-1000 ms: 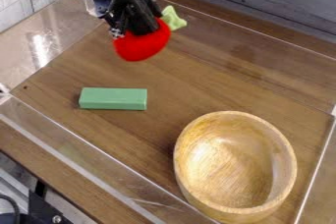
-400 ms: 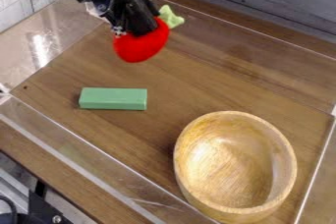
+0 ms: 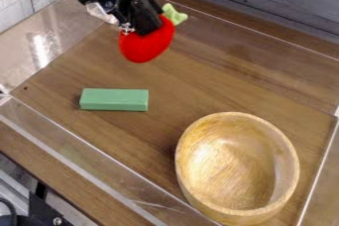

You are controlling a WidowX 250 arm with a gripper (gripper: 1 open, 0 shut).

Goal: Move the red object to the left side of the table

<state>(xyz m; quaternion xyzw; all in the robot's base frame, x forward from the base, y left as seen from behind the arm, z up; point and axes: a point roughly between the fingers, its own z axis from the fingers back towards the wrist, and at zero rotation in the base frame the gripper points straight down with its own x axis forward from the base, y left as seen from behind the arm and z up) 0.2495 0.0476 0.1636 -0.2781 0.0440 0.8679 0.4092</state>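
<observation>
While the black gripper (image 3: pixel 137 24) is clamped shut on the small round red toy fruit with a green leaf (image 3: pixel 146 42), held above the far left of the brown wood-grain table (image 3: pixel 239 76), the carry is still under way

The gripper (image 3: pixel 138 24) reaches in from the upper left, its dark fingers clamped on the red object (image 3: pixel 146 43), which hangs just below the fingertips, lifted clear of the table (image 3: pixel 225 81). The fruit's light-green leafy stem sticks out to the right of the fingers. Below the gripper and slightly to its left, a green block (image 3: pixel 114 99) lies flat on the wood. Well apart, down and to the right, sits a wooden bowl (image 3: pixel 239 166).
</observation>
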